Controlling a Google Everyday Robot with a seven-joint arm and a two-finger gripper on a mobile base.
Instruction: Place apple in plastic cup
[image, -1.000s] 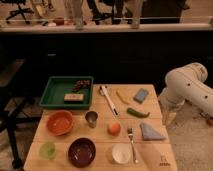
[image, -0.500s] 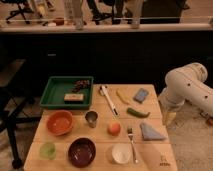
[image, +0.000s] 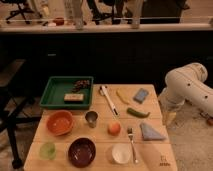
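Camera view looks down on a wooden surface (image: 161, 152) with the white robot arm (image: 186, 86) standing off its right edge; the gripper (image: 170, 118) hangs pointing downward just beside that edge, apart from every object, and whether it is open or closed cannot be told. The apple (image: 114, 128) lies on the surface well to the left of the gripper as the camera sees it and slightly nearer the camera, free of any hold. The plastic cup (image: 47, 150) stands upright far from the gripper, by the near left corner, with the apple well apart from it. Between the two stand a shiny metal cup (image: 91, 118), an orange bowl (image: 60, 122) and a dark bowl (image: 81, 151). Closest to the gripper are a folded grey-blue cloth (image: 150, 132) and a green pepper (image: 137, 112). A fork (image: 131, 142) lies between the apple and the cloth, next to a white cup (image: 121, 153). Farther back from the gripper's side sit a blue sponge (image: 141, 95) and a green tray (image: 67, 92)
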